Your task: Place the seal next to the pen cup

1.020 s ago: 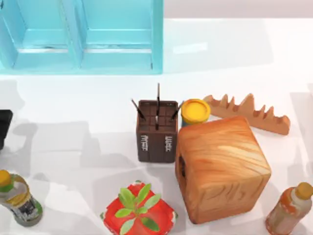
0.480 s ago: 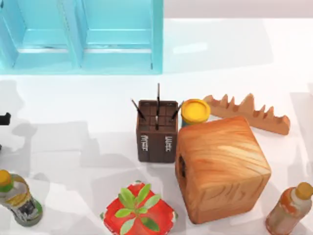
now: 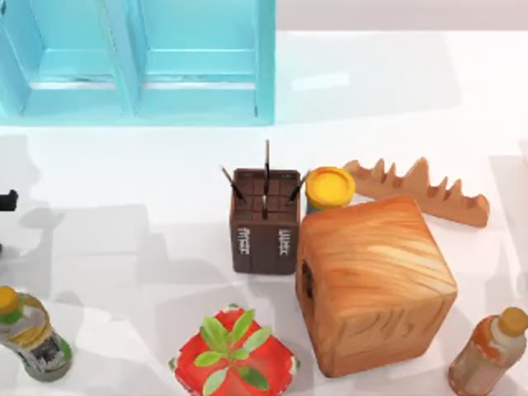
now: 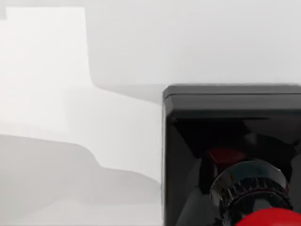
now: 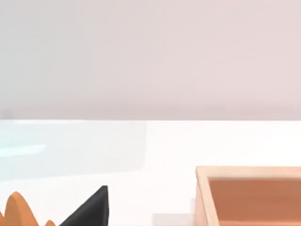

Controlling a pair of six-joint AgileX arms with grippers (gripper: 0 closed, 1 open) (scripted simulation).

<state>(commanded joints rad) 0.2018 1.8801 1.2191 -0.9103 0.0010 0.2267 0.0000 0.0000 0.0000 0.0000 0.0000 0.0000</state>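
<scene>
The seal (image 4: 221,136) is close up in the left wrist view: a black square block with a chrome collar and a glossy red knob (image 4: 270,219), standing on the white table. A small black part of my left gripper (image 3: 7,200) pokes in at the top view's left edge, far left of the pen cup. The pen cup (image 3: 265,221) is a dark brown square box with thin pens sticking up and pale lettering, standing mid-table. My right arm's wrist view looks across the table past the toothed rack and an open orange box.
A big wooden cube (image 3: 375,285) stands right of the pen cup, almost touching it, with a yellow-lidded jar (image 3: 330,188) and an orange toothed rack (image 3: 417,191) behind. A red pot with green leaves (image 3: 233,359) stands in front. Bottles (image 3: 31,334) (image 3: 487,353) flank the front corners. A blue cabinet (image 3: 136,59) is at the back left.
The black shape at the top view's left edge has drawn back leftward, leaving a small tip in view. Everything else has stayed put.
</scene>
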